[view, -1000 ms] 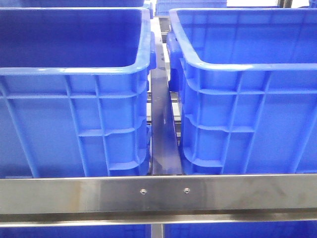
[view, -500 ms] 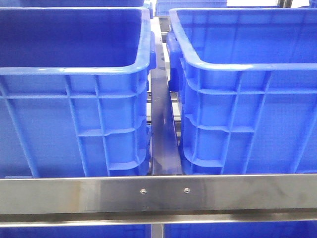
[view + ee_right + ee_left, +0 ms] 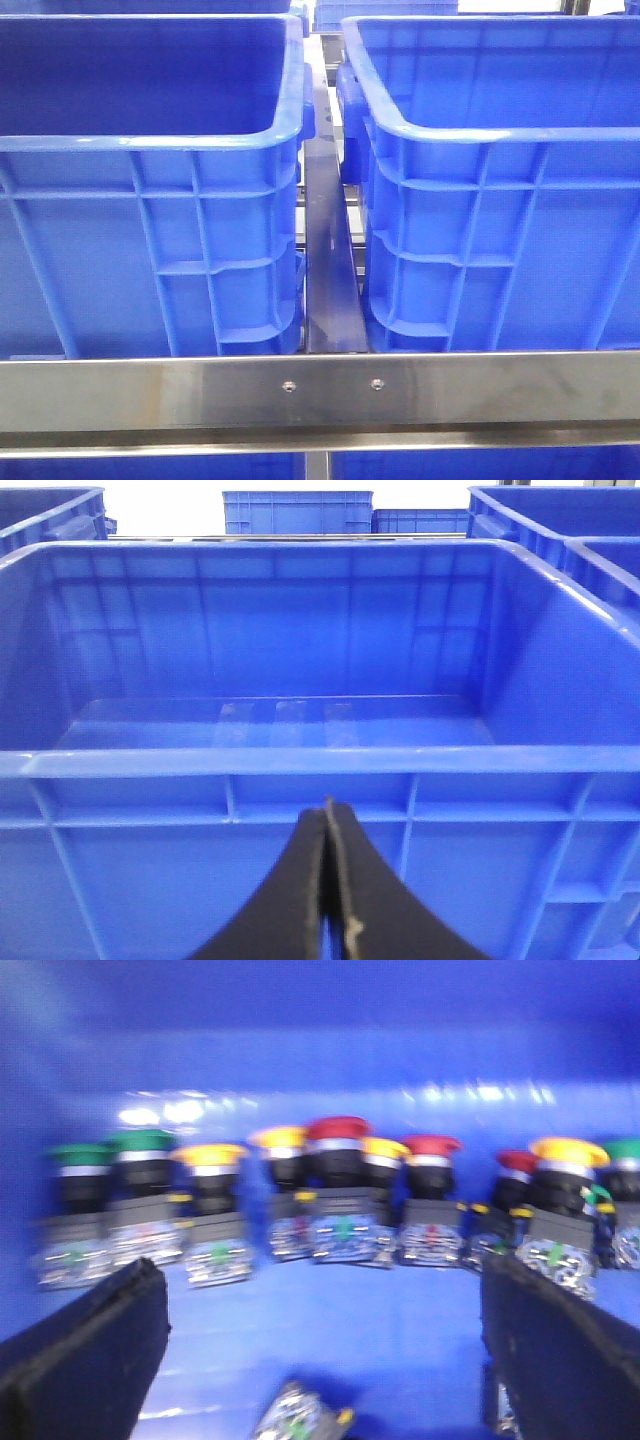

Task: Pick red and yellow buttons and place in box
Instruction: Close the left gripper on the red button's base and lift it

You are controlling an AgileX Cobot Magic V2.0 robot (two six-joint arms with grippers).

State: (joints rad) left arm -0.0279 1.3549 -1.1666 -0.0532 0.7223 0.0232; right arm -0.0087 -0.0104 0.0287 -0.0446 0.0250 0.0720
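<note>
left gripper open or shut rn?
Open. In the left wrist view the left gripper has its two dark fingers spread wide apart, nothing between them, facing a blurred row of push buttons.

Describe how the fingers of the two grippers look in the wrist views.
The left gripper has two broad black fingers with a matte, slightly rough surface and blunt, squared tips. The right gripper has two smooth black fingers that curve and taper to a narrow point. No cables or markings show.

Your left wrist view is motion-blurred, with glare spots on the blue crate wall (image 3: pixel 300 1110). Front and right wrist views stay sharp, evenly bright.
</note>
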